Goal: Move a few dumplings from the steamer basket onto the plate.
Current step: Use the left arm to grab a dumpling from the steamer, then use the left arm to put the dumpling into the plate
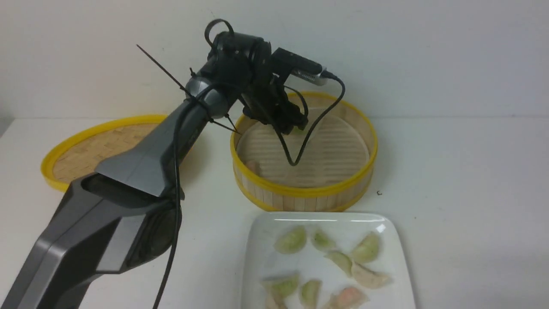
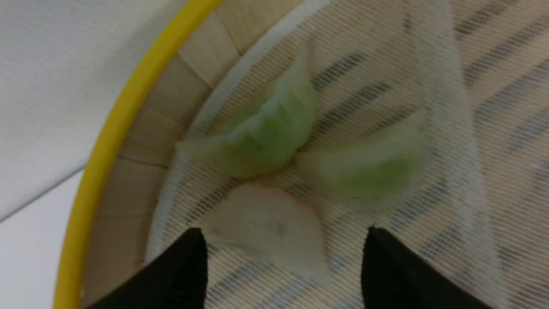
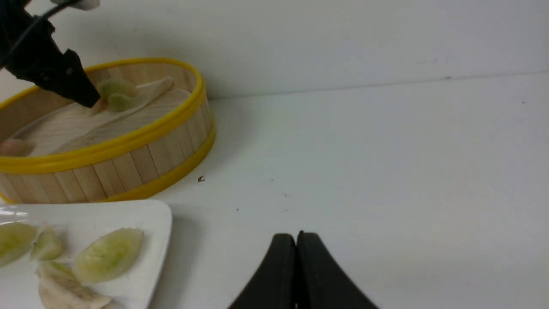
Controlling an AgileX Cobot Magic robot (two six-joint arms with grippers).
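Note:
The steamer basket [image 1: 304,191] stands at the middle of the table with its white liner. My left gripper [image 1: 294,124] reaches down inside it near the far wall. In the left wrist view the left gripper [image 2: 285,234] is open, its black fingers [image 2: 188,266] standing either side of a whitish dumpling [image 2: 266,227]. Two green dumplings [image 2: 270,133] [image 2: 373,167] lie just beyond it. A pinkish dumpling [image 1: 254,166] lies at the basket's near left. The plate [image 1: 257,240] in front holds several dumplings [image 1: 291,239]. My right gripper [image 3: 296,235] is shut, empty, over bare table.
The flat woven lid [image 1: 85,150] with a yellow rim lies left of the basket, partly behind my left arm. A wall runs along the back of the white table. A small dark speck [image 1: 379,193] lies right of the basket.

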